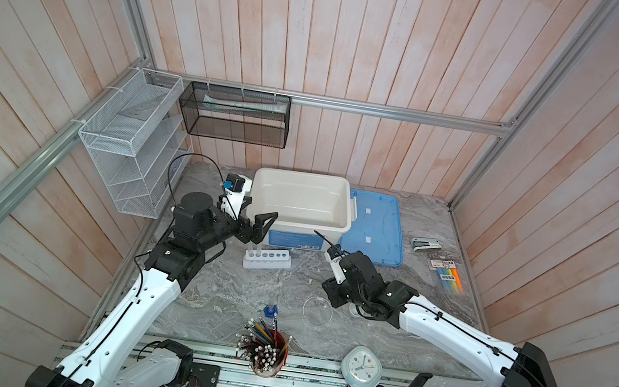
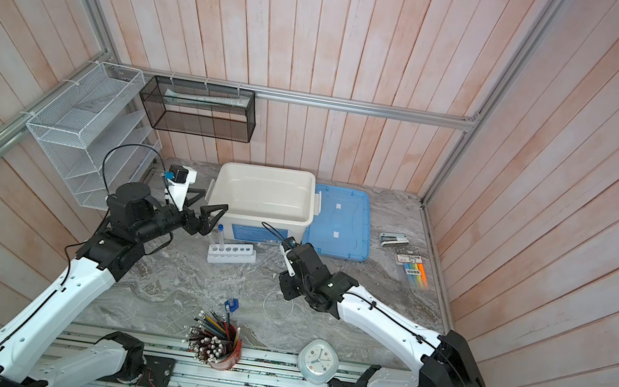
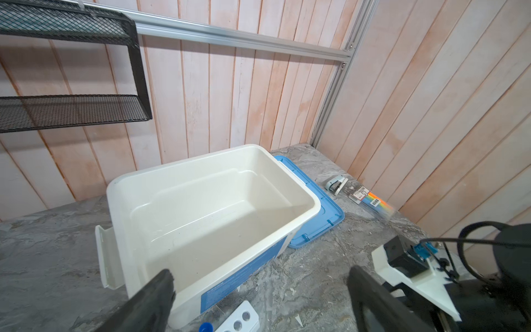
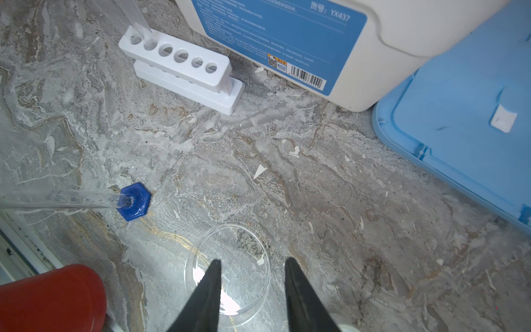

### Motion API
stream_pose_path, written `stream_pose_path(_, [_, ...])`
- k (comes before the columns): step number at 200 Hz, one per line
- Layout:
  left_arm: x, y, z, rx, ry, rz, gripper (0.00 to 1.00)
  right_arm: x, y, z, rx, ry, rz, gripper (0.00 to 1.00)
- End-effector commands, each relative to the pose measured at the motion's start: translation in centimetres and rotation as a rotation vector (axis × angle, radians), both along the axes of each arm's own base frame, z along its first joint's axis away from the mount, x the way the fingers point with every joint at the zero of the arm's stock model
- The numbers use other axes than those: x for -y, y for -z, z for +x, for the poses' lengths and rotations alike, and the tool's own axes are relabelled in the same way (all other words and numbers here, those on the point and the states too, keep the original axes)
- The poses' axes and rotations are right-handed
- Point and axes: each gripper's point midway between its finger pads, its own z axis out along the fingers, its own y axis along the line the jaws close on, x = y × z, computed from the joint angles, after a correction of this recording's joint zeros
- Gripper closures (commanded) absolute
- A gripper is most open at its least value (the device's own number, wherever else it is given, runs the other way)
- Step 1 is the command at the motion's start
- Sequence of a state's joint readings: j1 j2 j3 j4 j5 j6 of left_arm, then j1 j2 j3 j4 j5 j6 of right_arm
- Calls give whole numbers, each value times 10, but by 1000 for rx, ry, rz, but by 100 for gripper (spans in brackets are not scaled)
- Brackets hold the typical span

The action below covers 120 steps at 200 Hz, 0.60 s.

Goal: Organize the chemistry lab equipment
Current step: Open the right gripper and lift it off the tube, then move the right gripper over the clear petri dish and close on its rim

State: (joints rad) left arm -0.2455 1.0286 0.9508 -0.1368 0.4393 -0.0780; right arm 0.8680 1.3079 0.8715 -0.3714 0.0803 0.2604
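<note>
Top views: task looks roughly midway, my call. Nearest, the cylinder [image 1: 270, 311] with a blue foot sits on the table just behind the pencil cup [image 1: 269, 354]. It is upright.

The dish [image 1: 317, 310] lies flat beside it, not stowed. The right gripper [image 4: 252, 260] hangs over the dish with jaws partly spread and nothing between them. One tip is over the dish, the other just outside its rim.

A small clear cup [image 2: 330, 319], I think, is half under the right arm, loose too.

Farther back, the rack [image 1: 268, 259] stands in front of the bin [image 1: 260, 173]. A blue-capped tube [image 2: 220, 233] is upright in an end hole, and a second seems to stand beside it. That part looks done.

The left gripper [image 3: 261, 274] is above the rack end by the bin corner, jaws spread wide, empty. The bin is empty, its lid [image 1: 378, 226] off and flat beside it. Probably left to do: dish, cup, cylinder, maybe the rack into the bin.

View differences:
- The right wrist view alone shows the cylinder's graduations and hex foot, the tips against the dish rim, and four bare rack holes.
- The left wrist view shows the bin's bare floor up close and the blue cap at the frame edge.
- In a top view the left gripper hides the tube tops.
- No white cap is seen anywhere.
</note>
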Motion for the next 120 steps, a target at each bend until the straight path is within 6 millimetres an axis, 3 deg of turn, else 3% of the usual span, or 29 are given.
stream_pose_path(1, [11,-3,0,20,66,-1,4,17,21,-10,-68,63,-37,62])
stream_pose_path(47, [12,12,7,-7,70,16,4,30,54,-12,-141,111,-112,64])
stream_pose_path(120, [5,21,9,-5,28,39,4,40,79,-2,-208,158,-124,66])
